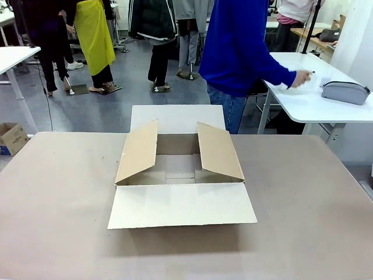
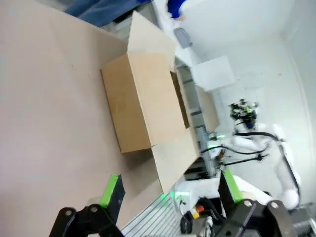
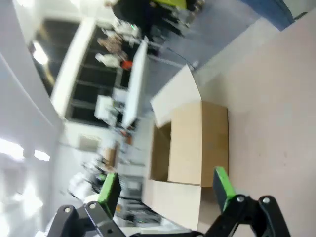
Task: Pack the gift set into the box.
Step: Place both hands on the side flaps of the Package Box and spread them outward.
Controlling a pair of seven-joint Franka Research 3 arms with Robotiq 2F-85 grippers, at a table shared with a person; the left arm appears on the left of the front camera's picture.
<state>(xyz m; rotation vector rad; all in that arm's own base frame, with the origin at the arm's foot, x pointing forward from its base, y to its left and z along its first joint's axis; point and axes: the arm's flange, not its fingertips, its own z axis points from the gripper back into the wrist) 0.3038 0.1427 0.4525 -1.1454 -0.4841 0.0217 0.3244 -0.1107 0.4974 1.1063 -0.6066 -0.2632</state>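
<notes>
The large brown cardboard box (image 1: 180, 169) stands open in the middle of the table, with its near flap lying flat and its two side flaps raised. It looks empty inside. The grey zippered pouch (image 1: 345, 91) lies on a white side table at the far right. A person in a blue top reaches a hand (image 1: 300, 77) onto that table, beside the pouch. I cannot make out the tray or the small white box. In the left wrist view my left gripper (image 2: 170, 190) is open, well short of the box (image 2: 143, 101). My right gripper (image 3: 165, 187) is also open, short of the box (image 3: 197, 143).
The white side table (image 1: 303, 102) stands beyond the far right corner. A small carton with blue print (image 1: 11, 138) sits on the floor at the left. Several people stand farther back. Bare tan tabletop (image 1: 58, 198) surrounds the box.
</notes>
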